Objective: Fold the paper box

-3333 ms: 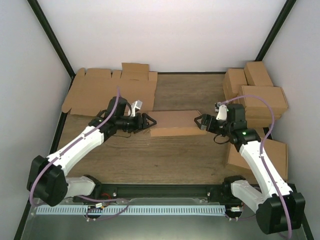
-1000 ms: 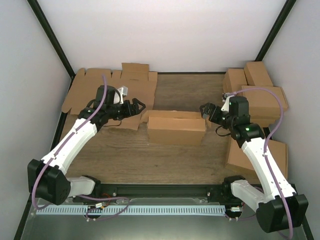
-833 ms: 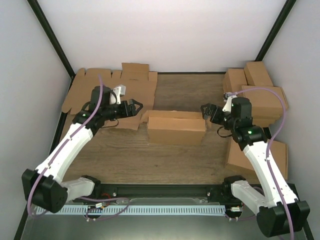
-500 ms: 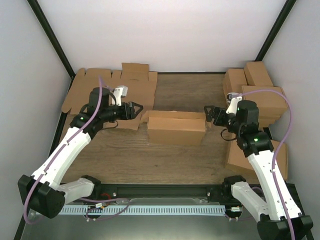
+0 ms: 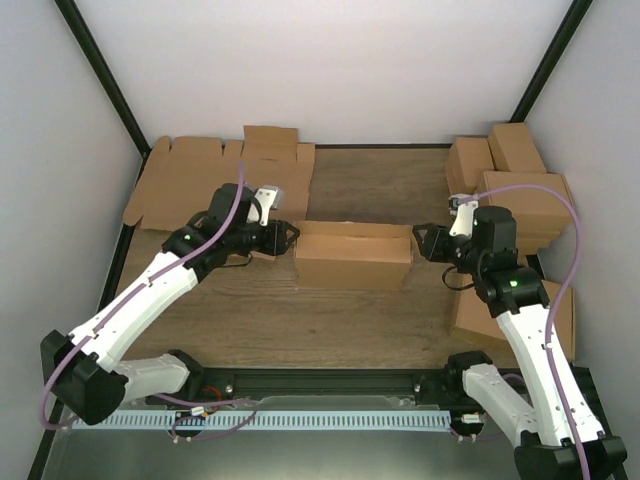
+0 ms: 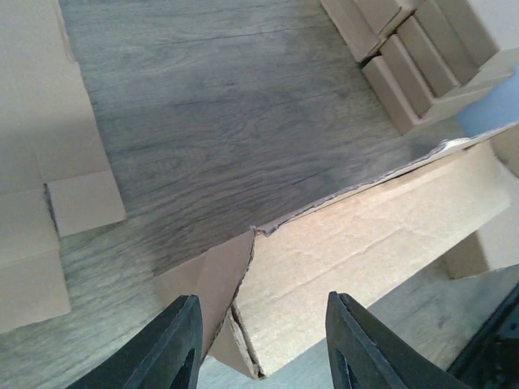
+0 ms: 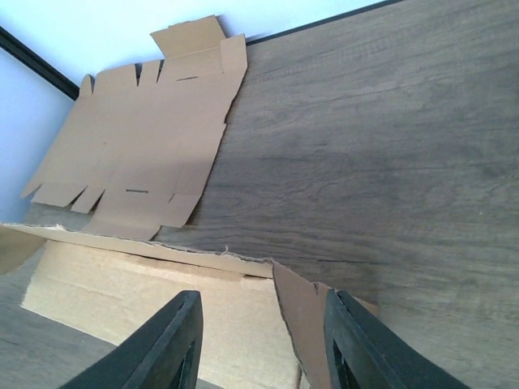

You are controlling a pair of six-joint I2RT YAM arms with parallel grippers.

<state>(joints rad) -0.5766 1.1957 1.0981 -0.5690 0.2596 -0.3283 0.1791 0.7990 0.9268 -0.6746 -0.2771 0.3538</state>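
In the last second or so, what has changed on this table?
Both arms closed in: the left gripper and right gripper now straddle the end flaps of the paper box, jaws open, gripping nothing. The box, flat sheets and cartons stayed put.

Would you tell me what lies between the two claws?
The paper box lies between them, with the left claw at one end and the right claw at the other; the top external view shows it.

Paper box partly folded, long wall facing my bases. My left gripper at its left end; my right gripper at its right end.
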